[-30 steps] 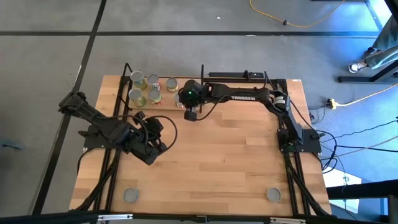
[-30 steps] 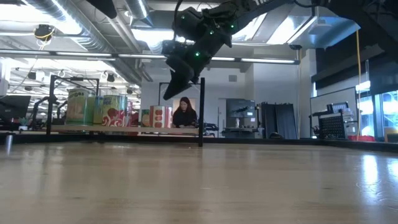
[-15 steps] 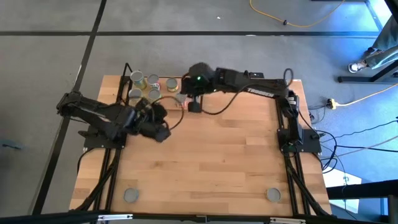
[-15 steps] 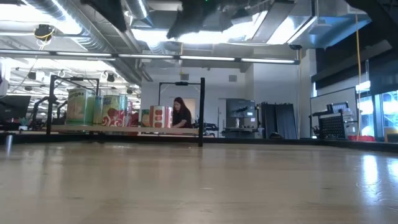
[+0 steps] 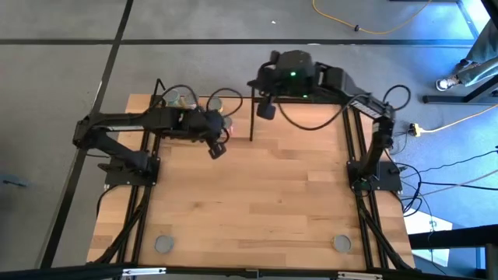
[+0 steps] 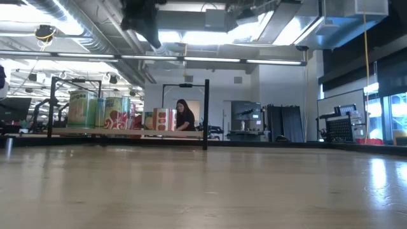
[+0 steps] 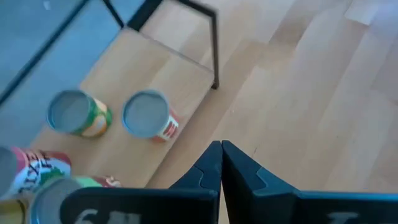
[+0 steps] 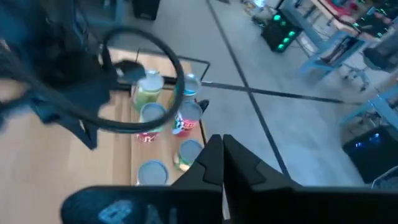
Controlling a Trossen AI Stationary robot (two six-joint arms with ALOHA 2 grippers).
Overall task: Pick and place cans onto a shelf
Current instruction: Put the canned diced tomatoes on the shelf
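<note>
Several cans (image 8: 153, 114) with silver tops and green, red or cream labels stand upright on their bases on the shelf (image 7: 163, 74), a light plank with black rods at the table's far left. In the low view they stand in a row (image 6: 114, 113). My left gripper (image 5: 216, 149) is shut with nothing in it and hangs above the table just near of the shelf's right end; its shut fingers (image 7: 221, 157) point down past two cans (image 7: 148, 116). My right gripper (image 5: 266, 110), also shut and holding nothing (image 8: 221, 152), hangs high over the shelf's right end.
A black upright rod (image 6: 206, 114) marks the shelf's right end. Two grey discs (image 5: 163, 244) (image 5: 342, 243) lie near the table's front edge. The wide wooden tabletop (image 5: 280, 187) spreads between the arm bases. A person (image 6: 184, 116) sits in the room behind.
My left gripper has swung from the table's near left toward the far edge and the right, up to the shelf, and stayed shut. My right gripper has risen steeply from beside the shelf, out of the top of the low view, drifting toward the far right.
</note>
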